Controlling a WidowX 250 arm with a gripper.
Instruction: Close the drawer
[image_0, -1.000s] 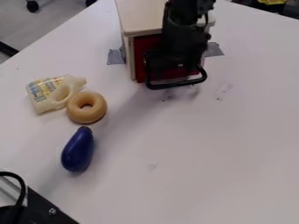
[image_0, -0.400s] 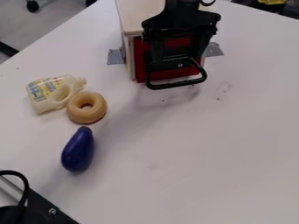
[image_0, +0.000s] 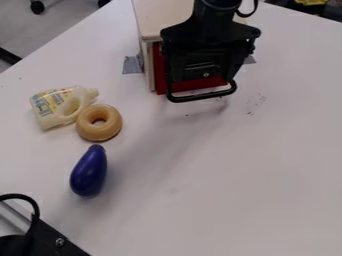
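Hanging in front of the red drawer (image_0: 200, 85), the black gripper (image_0: 203, 76) has its fingers spread apart near the ends of the black handle (image_0: 202, 96); whether they touch it, I cannot tell. The drawer sits in the wooden cabinet (image_0: 159, 17) at the top of the table (image_0: 234, 175), its front about level with the cabinet's edge.
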